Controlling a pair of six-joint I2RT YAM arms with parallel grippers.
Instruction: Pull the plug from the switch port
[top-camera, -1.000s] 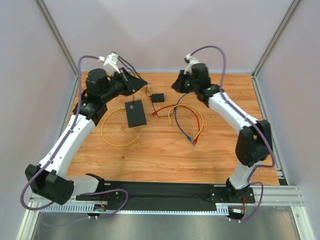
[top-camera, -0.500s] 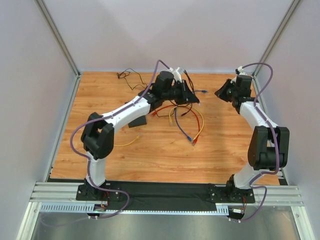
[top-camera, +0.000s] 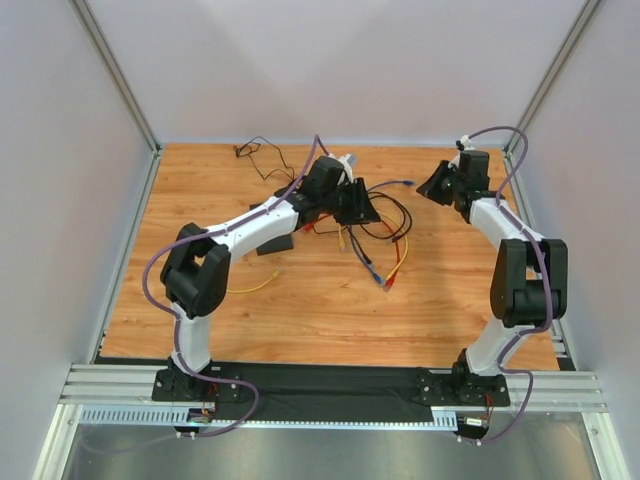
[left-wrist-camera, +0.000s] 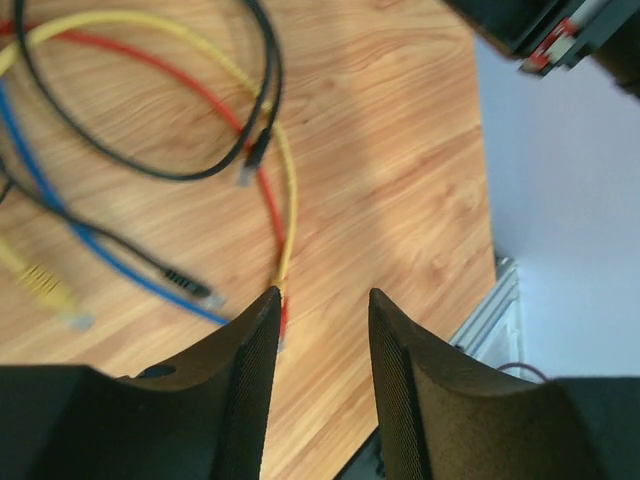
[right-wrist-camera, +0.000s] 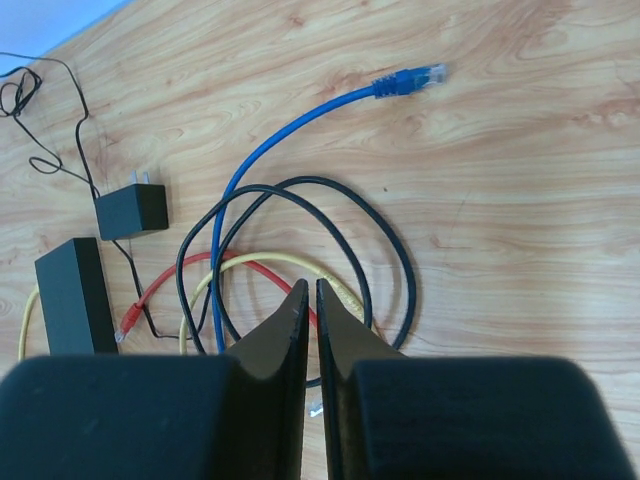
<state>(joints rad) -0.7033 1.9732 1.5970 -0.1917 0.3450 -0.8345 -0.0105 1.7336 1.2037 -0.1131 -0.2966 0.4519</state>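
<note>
The switch (right-wrist-camera: 75, 295) is a flat black box at the left of the right wrist view; in the top view the switch (top-camera: 273, 245) is half hidden under my left arm. Whether a plug sits in its port cannot be made out. My left gripper (top-camera: 360, 208) hangs over the cable tangle at mid-table. In its own view the left gripper (left-wrist-camera: 322, 300) is open, with only wood between the fingers. My right gripper (top-camera: 433, 187) is at the back right. Seen from its wrist, the right gripper (right-wrist-camera: 310, 287) is shut on nothing, above the cables.
A black cable loop (right-wrist-camera: 395, 250), a red cable (right-wrist-camera: 260, 272), a yellow cable (right-wrist-camera: 300, 262) and a blue cable with a free plug (right-wrist-camera: 410, 78) lie tangled at centre. A small black adapter (right-wrist-camera: 130, 210) on a thin wire lies beside the switch. Another yellow cable (top-camera: 250, 285) lies left.
Over the second my left arm swung from the far left to the centre and my right arm from the centre to the back right. The black cable loop has spread rightward.
</note>
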